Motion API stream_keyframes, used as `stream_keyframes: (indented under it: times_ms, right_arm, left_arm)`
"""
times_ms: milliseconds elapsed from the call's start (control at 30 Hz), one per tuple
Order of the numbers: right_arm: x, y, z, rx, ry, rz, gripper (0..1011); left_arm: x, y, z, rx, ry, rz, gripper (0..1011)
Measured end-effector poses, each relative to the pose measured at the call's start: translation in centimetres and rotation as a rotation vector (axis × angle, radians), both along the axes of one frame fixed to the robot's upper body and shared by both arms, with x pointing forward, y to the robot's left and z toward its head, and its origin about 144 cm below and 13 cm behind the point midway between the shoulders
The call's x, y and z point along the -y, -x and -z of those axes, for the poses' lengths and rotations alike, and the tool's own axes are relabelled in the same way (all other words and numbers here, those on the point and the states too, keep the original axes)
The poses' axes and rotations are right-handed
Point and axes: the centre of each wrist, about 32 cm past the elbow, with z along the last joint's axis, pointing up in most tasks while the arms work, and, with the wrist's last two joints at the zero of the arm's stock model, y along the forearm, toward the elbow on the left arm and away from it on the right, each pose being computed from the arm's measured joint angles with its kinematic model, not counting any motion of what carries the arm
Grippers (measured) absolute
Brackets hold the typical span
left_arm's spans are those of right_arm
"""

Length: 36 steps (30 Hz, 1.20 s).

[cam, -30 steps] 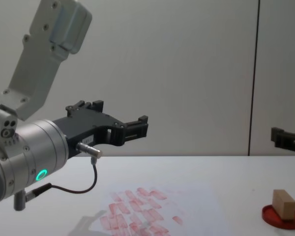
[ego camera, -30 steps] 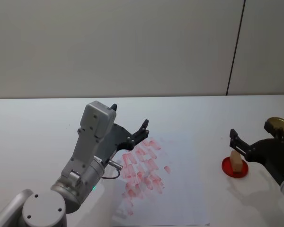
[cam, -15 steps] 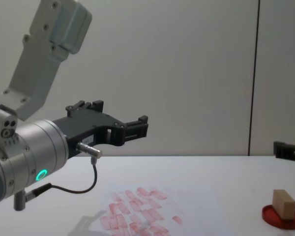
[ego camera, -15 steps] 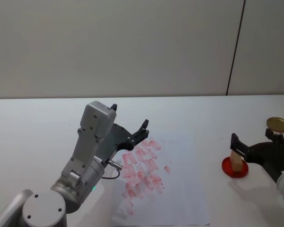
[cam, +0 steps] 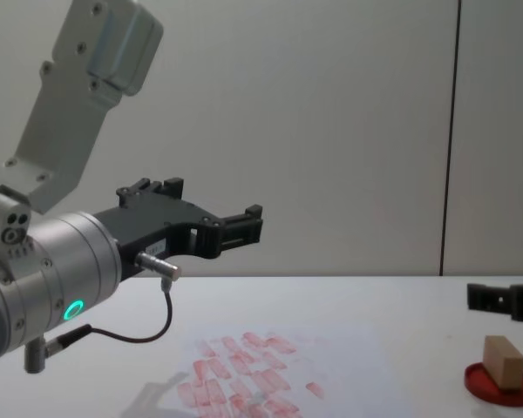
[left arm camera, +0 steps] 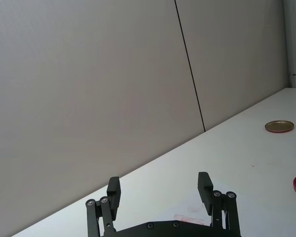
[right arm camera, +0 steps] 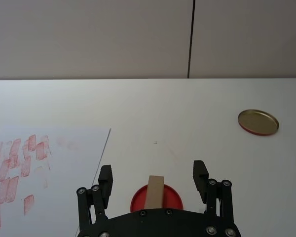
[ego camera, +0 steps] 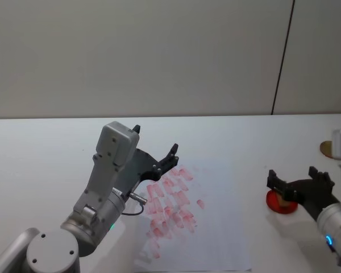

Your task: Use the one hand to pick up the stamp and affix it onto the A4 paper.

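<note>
Stamp (right arm camera: 156, 191): upright on ink pad (right arm camera: 138, 200), face inking
Right gripper (right arm camera: 153, 171): wide open, empty, aligned for grasp
Left gripper (left arm camera: 160, 185): open, empty, parked above A4 paper (ego camera: 216, 227)

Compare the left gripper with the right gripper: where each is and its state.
Place: the left gripper hangs at the A4 paper's left side; the right gripper is at the stamp on the red ink pad.
Height: in the chest view the left gripper sits high above the table, the right gripper low, just above the stamp.
Shared: both are black, fingers open, holding nothing.
</note>
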Motion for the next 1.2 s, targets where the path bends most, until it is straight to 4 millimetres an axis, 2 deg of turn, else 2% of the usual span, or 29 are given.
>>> stream_keyframes:
  times_ms: [733, 967, 1000, 1100, 1200]
  right_arm:
    - [-2.1, -1.0, 1.0, -0.087, 0.019, 0.044, 1003]
    - [-2.5, -1.1, 1.2, -0.109, 0.027, 0.058, 868]
    - [-2.5, -1.1, 1.3, -0.112, 0.027, 0.06, 818]
    - [-2.7, -1.2, 1.3, -0.123, 0.031, 0.067, 763]
    - [-2.8, -1.2, 1.4, -0.132, 0.036, 0.075, 648]
  left_arm:
    - [0.0, 0.0, 0.0, 0.0, 0.0, 0.0, 993]
    - [0.0, 0.0, 0.0, 0.0, 0.0, 0.0, 993]
    - [0.0, 0.0, 0.0, 0.0, 0.0, 0.0, 993]
    - [0.0, 0.0, 0.0, 0.0, 0.0, 0.0, 993]
    - [0.0, 0.0, 0.0, 0.0, 0.0, 0.0, 993]
